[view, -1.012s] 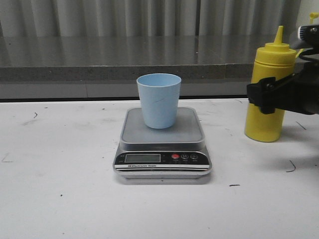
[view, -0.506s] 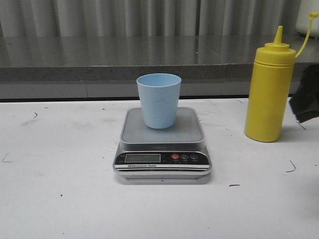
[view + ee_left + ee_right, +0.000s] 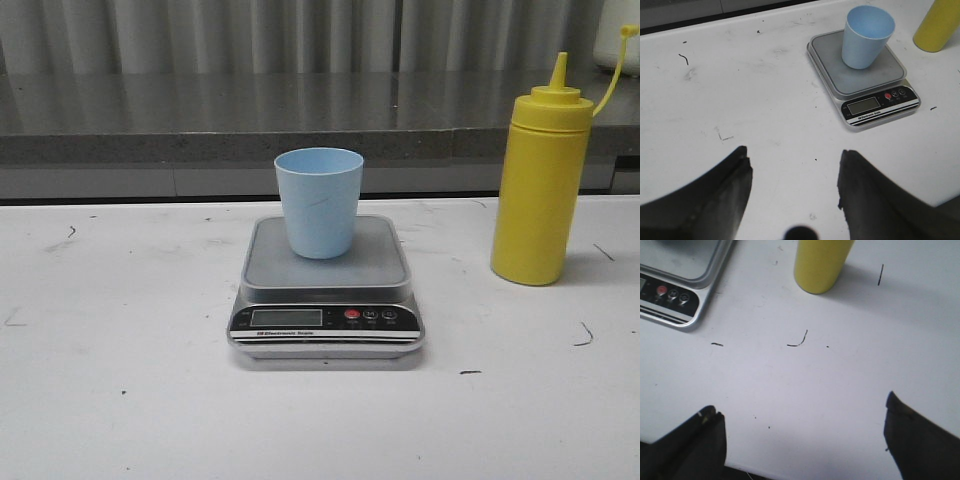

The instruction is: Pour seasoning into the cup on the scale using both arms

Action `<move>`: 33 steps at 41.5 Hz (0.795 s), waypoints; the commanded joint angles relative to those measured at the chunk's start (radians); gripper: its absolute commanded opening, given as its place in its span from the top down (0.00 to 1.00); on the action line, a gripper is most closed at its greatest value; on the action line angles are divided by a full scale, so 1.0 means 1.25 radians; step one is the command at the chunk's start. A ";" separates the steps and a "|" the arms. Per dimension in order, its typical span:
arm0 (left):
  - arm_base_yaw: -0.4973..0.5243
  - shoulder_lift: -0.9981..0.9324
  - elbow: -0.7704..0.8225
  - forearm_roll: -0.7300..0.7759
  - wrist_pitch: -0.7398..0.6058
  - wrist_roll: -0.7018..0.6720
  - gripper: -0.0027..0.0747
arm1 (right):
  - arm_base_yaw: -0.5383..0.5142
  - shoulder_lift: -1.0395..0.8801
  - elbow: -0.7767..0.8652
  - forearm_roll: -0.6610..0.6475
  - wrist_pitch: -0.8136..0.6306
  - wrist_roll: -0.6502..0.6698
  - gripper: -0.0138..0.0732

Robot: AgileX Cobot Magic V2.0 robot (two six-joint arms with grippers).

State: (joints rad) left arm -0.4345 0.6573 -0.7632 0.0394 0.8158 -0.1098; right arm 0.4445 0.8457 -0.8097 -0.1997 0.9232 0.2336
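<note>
Both spread empty: left gripper [image 3: 792, 172], right gripper [image 3: 802, 440]. Squeeze bottle [image 3: 540, 180] ungrasped beside scale [image 3: 326, 290]; next, grasp it, tip into cup [image 3: 319, 200].

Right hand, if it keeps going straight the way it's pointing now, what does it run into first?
Probably the seasoning bottle: the open right hand points over bare table toward it, the scale off to one side. Depth is uncertain.

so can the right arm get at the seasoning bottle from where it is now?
Probably yes. The right gripper is open, with only bare table between it and the seasoning bottle. The scale sits off to one side, clear of that path.
</note>
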 commanded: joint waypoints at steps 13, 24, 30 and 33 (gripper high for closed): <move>-0.006 0.000 -0.019 -0.004 -0.057 -0.007 0.46 | 0.000 -0.243 -0.028 0.057 -0.020 -0.066 0.09; -0.006 0.000 -0.019 -0.004 -0.057 -0.007 0.46 | 0.000 -0.307 -0.028 0.036 -0.027 -0.066 0.09; -0.006 0.000 -0.019 -0.004 -0.057 -0.007 0.46 | 0.000 -0.307 -0.028 0.034 -0.036 -0.066 0.13; -0.006 0.000 -0.019 -0.004 -0.057 -0.007 0.46 | 0.000 -0.307 -0.028 0.034 -0.038 -0.066 0.24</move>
State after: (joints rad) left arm -0.4345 0.6573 -0.7632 0.0394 0.8158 -0.1098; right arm 0.4462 0.4556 -0.8136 -0.1343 0.9537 0.1602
